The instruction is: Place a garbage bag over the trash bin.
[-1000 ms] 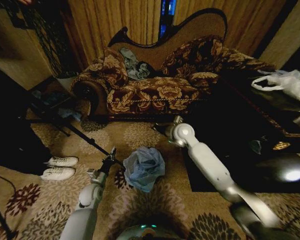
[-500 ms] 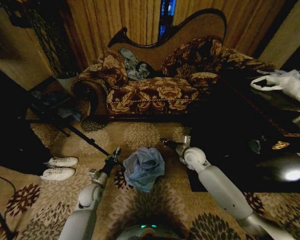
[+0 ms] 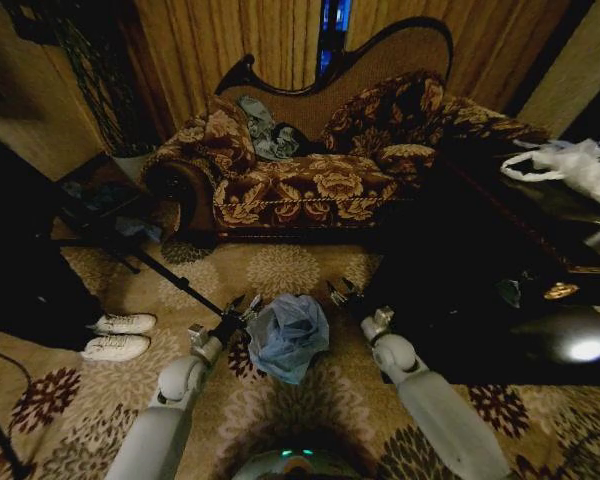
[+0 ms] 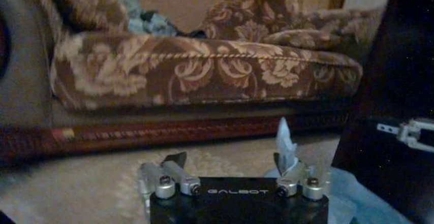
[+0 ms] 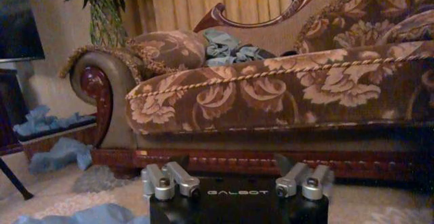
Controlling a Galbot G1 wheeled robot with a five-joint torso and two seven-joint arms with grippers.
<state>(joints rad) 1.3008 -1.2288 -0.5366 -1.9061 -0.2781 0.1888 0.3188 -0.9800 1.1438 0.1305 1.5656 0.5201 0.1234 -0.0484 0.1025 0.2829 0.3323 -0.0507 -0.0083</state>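
The garbage bag lies crumpled over the bin on the carpet, not yet spread; the left hand and right hand flank it, spread open, gripping nothing.

I am working in a furnished living room of a home. An ornate floral-upholstered sofa with a carved wooden frame stands against gold curtains. A patterned floral carpet covers the floor. A potted plant stands beside the sofa's arm. White sneakers lie on the carpet, and a dark glossy table carries a white plastic bag.
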